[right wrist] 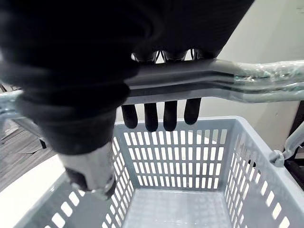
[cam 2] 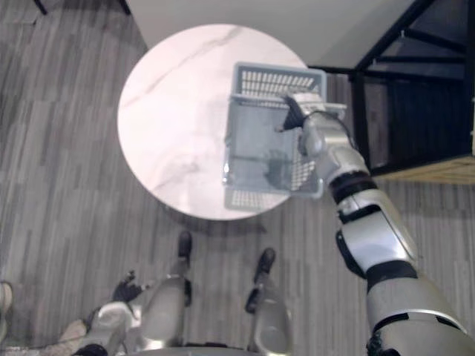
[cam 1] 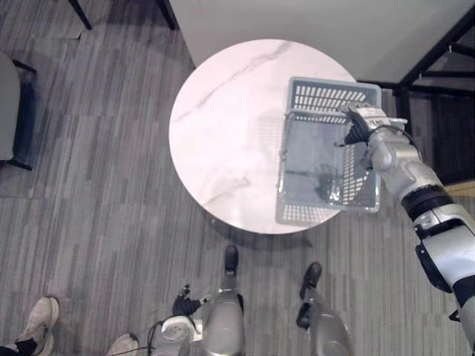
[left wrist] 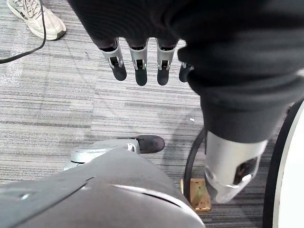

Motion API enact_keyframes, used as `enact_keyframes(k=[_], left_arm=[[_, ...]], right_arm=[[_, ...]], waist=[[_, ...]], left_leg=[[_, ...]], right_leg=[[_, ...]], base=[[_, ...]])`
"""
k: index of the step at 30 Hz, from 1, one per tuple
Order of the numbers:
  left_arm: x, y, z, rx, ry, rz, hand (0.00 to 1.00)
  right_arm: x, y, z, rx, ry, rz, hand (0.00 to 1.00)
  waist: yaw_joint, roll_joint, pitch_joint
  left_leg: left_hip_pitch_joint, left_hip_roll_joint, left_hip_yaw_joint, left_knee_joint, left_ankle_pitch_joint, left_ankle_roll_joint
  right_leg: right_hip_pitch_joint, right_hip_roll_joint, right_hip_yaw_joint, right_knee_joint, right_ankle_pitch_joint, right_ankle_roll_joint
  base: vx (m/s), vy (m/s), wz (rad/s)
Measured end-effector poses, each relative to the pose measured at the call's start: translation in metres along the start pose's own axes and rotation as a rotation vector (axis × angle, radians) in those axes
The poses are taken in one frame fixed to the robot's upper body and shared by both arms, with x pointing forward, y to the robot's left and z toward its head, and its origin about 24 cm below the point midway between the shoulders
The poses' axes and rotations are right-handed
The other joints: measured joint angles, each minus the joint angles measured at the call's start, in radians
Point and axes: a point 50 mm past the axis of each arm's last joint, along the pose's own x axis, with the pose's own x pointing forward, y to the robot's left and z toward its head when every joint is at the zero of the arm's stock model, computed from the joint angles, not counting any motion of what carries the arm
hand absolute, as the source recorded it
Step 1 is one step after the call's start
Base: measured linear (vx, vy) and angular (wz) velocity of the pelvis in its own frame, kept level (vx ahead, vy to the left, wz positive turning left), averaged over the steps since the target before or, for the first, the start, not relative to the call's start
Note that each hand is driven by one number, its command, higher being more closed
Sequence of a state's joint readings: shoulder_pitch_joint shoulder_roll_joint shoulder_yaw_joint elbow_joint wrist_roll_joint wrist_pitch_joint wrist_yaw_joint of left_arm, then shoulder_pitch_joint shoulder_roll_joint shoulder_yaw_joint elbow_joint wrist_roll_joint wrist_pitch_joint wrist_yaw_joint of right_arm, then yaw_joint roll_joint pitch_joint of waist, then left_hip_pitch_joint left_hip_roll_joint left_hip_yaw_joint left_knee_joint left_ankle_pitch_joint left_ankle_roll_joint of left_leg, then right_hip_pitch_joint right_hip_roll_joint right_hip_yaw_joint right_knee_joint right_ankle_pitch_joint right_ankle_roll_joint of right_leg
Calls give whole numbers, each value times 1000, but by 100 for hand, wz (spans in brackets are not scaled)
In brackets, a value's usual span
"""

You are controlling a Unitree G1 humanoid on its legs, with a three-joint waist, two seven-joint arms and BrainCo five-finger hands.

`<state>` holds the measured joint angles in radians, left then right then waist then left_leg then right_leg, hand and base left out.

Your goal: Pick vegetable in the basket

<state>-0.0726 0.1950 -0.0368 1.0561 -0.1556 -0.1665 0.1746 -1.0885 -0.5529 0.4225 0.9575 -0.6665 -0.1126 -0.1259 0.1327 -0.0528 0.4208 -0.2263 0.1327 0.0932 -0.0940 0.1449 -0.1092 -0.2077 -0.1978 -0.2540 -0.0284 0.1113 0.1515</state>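
A grey slotted plastic basket [cam 1: 334, 90] stands on the right part of the round white marble table [cam 1: 223, 111], jutting past the right edge. It holds nothing; its floor [right wrist: 175, 209] is bare. My right hand [cam 1: 358, 123] reaches over the basket's far right corner, and its fingers [right wrist: 156, 116] hook over the grey handle [right wrist: 237, 78], with the thumb under it. My left hand [cam 1: 185, 304] hangs low beside my leg, away from the table. Its fingers [left wrist: 137, 61] are straight and hold nothing.
A black metal frame [cam 1: 438, 67] stands right of the table, close to my right arm. A dark chair [cam 1: 11, 111] is at far left. A person's light shoes [cam 1: 41, 315] are on the striped floor at lower left. A pale panel [cam 1: 312, 22] lies behind the table.
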Motion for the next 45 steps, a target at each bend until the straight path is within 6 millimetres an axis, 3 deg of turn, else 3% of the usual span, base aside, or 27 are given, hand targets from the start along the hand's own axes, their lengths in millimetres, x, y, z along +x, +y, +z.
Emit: enact_keyframes(k=[11, 20, 28, 31, 34, 39, 45], left_arm=[[2, -5, 11, 23, -45, -8, 0], [4, -7, 16, 30, -58, -14, 0], [4, -7, 15, 26, -38, -12, 0], [4, -3, 11, 25, -11, -1, 0], [3, 0, -1, 18, 47, 0, 0], [-11, 8, -38, 14, 159, -8, 0], [-28, 21, -78, -13, 307, -3, 0]], right_arm=[[2, -10, -17, 35, 99, -57, 100], [2, -10, -20, 34, 120, -69, 100], [-6, -1, 2, 36, 11, -57, 100], [-14, -4, 21, 31, -98, -84, 100], [-30, 1, 34, 12, -210, -85, 100], [-71, 53, 36, 32, -290, 97, 100], [-108, 75, 37, 52, -388, 247, 100]], waist=[[12, 13, 23], [13, 16, 25], [3, 15, 23], [-31, 13, 15], [-50, 8, -37], [-61, -9, -168], [-102, -20, -252]], left_leg=[[-23, -2, -23, 0, 11, 0], [-22, -1, -25, 0, 18, 0], [36, 2, 10, 0, 17, -2], [65, 7, 19, -1, 11, -8], [76, 13, 37, -1, 6, -10], [145, 29, 68, -1, -23, -29], [179, 31, 104, -1, -48, -40]], right_leg=[[-14, -2, -18, 11, 0, 0], [-14, -2, -17, 15, -1, 0], [17, 0, 22, 13, 1, -2], [38, 5, 33, 10, 1, -2], [46, 14, 50, -9, 14, -2], [105, 32, 81, -41, 13, -1], [114, 34, 115, -48, 9, 3]], base=[[2, 17, 5], [-1, 2, 0], [18, 18, -13], [-3, 25, -14], [-14, 20, -17], [39, 17, -19], [-10, 13, -20]])
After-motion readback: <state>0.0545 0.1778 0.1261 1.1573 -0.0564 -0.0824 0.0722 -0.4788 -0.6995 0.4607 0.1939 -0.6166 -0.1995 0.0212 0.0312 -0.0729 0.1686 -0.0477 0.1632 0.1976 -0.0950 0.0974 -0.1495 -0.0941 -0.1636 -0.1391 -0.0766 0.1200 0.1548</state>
